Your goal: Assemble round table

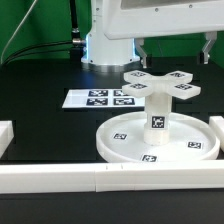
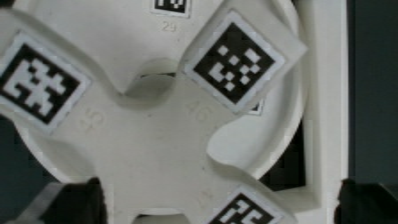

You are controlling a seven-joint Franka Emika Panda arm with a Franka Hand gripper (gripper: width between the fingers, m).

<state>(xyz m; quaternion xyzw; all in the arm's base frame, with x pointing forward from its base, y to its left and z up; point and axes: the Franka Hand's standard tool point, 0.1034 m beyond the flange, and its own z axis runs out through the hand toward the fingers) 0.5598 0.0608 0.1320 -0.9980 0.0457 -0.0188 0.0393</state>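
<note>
The large round rimmed disc (image 1: 125,143) lies flat on the black table. The short thick post (image 1: 158,115) stands upright on its middle. The cross-shaped piece (image 1: 160,84) sits on top of the post, its tagged arms spread out level. My gripper (image 1: 172,52) hangs just above the cross piece, open and empty, one finger to each side. In the wrist view the cross piece (image 2: 169,120) fills the picture, with the disc's rim (image 2: 317,90) beyond it. My gripper (image 2: 217,205) is spread wide and its dark fingertips (image 2: 71,203) stand apart from the piece.
The marker board (image 1: 100,98) lies flat behind the disc, toward the exterior view's left. Long white border rails run along the front (image 1: 110,182), the left (image 1: 5,135) and the right (image 1: 216,122). The arm's base (image 1: 105,45) stands at the back.
</note>
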